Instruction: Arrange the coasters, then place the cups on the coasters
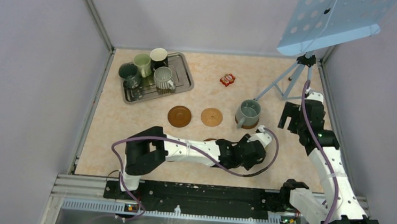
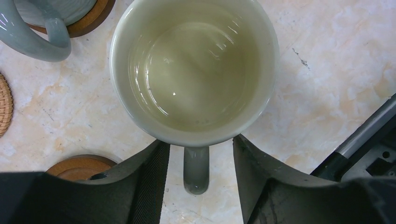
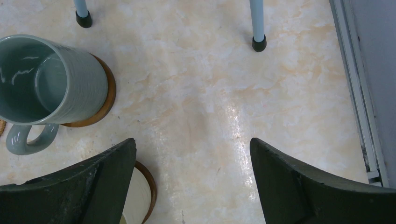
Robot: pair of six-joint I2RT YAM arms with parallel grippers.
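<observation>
A cream cup [image 2: 194,70] fills the left wrist view. Its handle [image 2: 196,168] points back between the jaws of my left gripper [image 2: 200,140], which stands open with a gap on each side of the handle. The right wrist view shows this cream cup [image 3: 133,198] sitting on a dark coaster [image 3: 150,186]. The grey-blue cup [image 1: 248,114] stands on another dark coaster [image 3: 108,100]. A bare dark coaster [image 1: 179,116] and a tan coaster [image 1: 211,117] lie mid-table. One more dark coaster [image 2: 79,165] peeks out beside my left finger. My right gripper [image 3: 192,142] hangs open over bare table.
A metal tray [image 1: 186,68] at the back left holds the dark grey-green [image 1: 129,72], pale green [image 1: 143,62], black [image 1: 159,56] and ribbed grey [image 1: 162,77] cups. A red packet [image 1: 227,79] lies behind the coasters. A tripod [image 1: 295,77] with a blue panel [image 1: 332,21] stands back right.
</observation>
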